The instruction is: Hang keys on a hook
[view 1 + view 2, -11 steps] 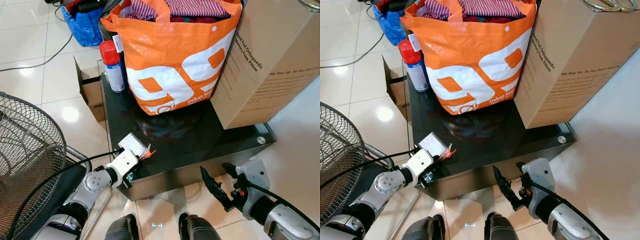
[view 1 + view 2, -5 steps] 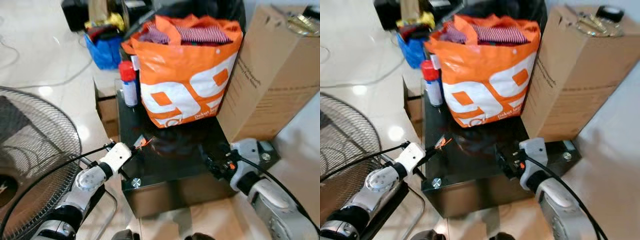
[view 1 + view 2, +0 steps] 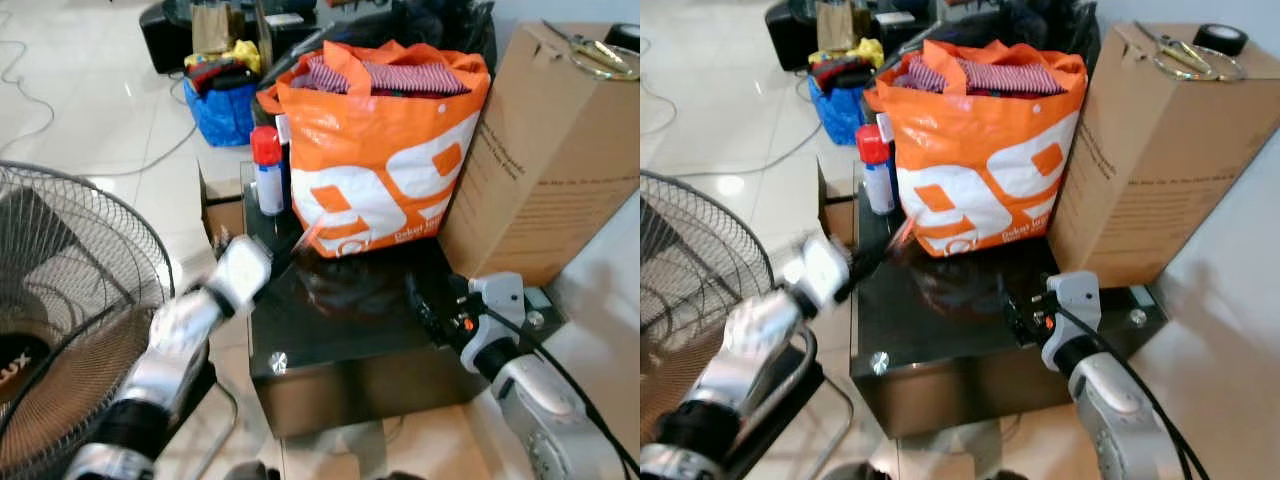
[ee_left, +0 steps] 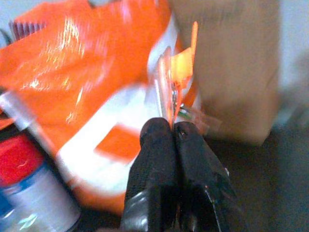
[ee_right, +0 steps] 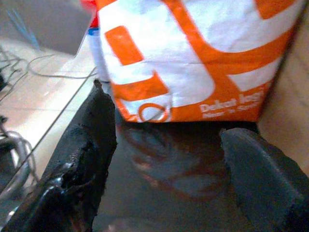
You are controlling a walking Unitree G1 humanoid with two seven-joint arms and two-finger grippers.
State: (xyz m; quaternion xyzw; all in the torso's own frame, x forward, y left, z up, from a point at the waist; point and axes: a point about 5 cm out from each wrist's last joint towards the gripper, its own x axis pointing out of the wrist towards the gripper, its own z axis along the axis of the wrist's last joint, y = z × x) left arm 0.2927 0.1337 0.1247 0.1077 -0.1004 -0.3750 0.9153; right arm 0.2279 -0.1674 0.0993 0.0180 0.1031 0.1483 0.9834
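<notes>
My left gripper (image 4: pixel 172 126) is shut on a set of keys (image 4: pixel 167 94) with an orange tag (image 4: pixel 181 65) that sticks up past the fingertips. In the left eye view the left gripper (image 3: pixel 296 243) is blurred, raised over the left side of the black glass table (image 3: pixel 345 325), close to the orange bag (image 3: pixel 375 170). My right gripper (image 3: pixel 432 300) hovers over the table's right front part, open and holding nothing. Its two black fingers (image 5: pixel 91 145) stand wide apart, pointing at the bag (image 5: pixel 193 63).
A big cardboard box (image 3: pixel 550 170) with scissors and tape on top stands at the right of the table. A red-capped spray can (image 3: pixel 268 172) is left of the bag. A standing fan (image 3: pixel 70 330) is at my left. A small carton (image 3: pixel 222 205) and a blue bag (image 3: pixel 225 105) sit on the floor behind.
The camera has tilted up. My left gripper lifted the keys from the table's front left corner toward the orange bag. The right gripper rose a little.
</notes>
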